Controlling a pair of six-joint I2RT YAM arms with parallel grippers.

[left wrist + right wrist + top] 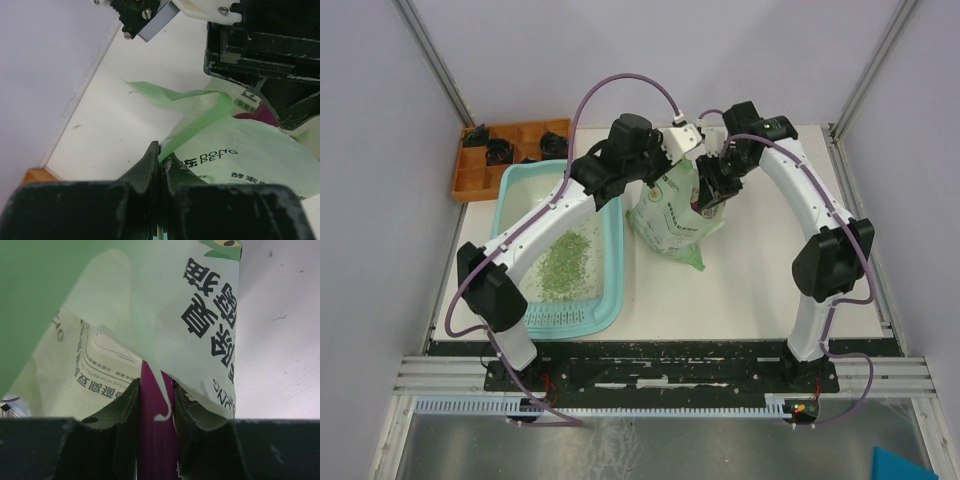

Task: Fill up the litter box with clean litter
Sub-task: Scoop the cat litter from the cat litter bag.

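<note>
The light-teal litter box lies at the left of the table, with a patch of green clean litter on its floor. To its right stands the pale green printed bag. My left gripper is shut on the bag's thin green top edge, pinched at the fingertips. My right gripper reaches into the bag's mouth. It is shut on the handle of a magenta scoop, which runs up under the bag's flap. A bit of the scoop shows in the left wrist view.
An orange compartment tray holding black parts sits at the back left, behind the litter box. The right arm's black body hangs close above the bag. Purple walls close in the sides, and a black strip runs along the near edge.
</note>
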